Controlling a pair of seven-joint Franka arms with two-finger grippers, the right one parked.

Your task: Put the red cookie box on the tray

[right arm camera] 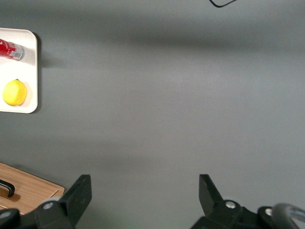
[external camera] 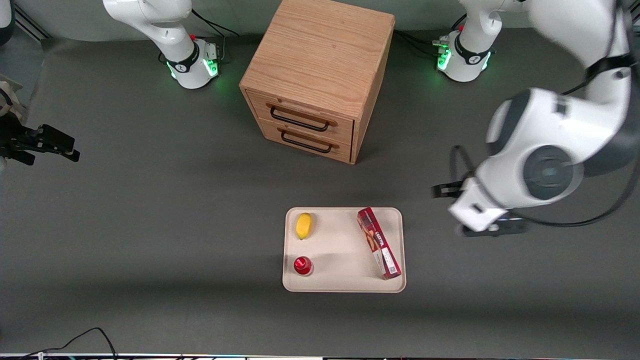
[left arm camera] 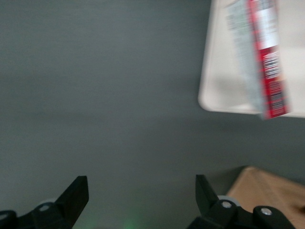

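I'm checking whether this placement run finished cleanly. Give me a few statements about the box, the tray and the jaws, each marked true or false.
1. The box lies on the tray. True.
2. The gripper holds the box. False: its jaws are open and empty, over bare table beside the tray.
3. A lemon and a red can share the tray with the box. True.
4. The box touches the lemon. False: bare tray separates them; the box lies along the tray's edge toward the working arm.
5. The cabinet's top drawer is pulled out. False: both drawers look shut.
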